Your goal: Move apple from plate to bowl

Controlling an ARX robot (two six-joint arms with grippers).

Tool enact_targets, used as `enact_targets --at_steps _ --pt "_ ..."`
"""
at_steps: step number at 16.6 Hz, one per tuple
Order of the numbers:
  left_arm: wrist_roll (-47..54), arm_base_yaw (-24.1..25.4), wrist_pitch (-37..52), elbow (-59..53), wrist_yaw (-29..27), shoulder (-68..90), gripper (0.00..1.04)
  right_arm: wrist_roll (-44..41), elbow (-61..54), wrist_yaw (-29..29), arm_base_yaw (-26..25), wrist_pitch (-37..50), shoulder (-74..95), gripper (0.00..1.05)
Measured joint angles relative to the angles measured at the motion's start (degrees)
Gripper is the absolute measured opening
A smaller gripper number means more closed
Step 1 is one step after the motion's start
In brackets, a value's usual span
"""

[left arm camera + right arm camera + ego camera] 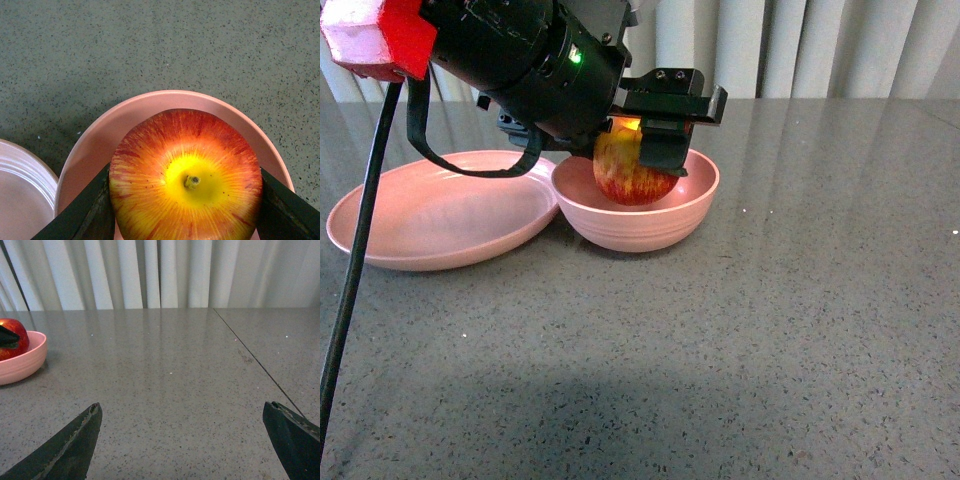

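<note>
The red, yellow-streaked apple hangs inside the deep pink bowl, gripped by my left gripper, which is shut on it. The left wrist view looks down on the apple, stem up, with black fingers pressed to both its sides and the bowl rim around it. The shallow pink plate lies to the left of the bowl, touching it, with nothing on it. My right gripper is open over bare table, and the bowl with the apple lies far off to its side.
The grey speckled table stretches wide in front and to the right of the bowl. A black cable slants down at the left edge of the front view. Pale curtains hang behind the table. A seam crosses the tabletop.
</note>
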Motion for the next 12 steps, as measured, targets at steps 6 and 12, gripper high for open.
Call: enact_targets --at_steps 6,12 --pt "-0.2 0.2 0.2 0.0 0.5 0.7 0.81 0.0 0.0 0.0 0.0 0.0 0.0 0.98" --pt "0.0 0.8 0.1 0.0 0.9 0.1 0.98 0.0 0.0 0.0 0.0 0.0 0.0 0.98"
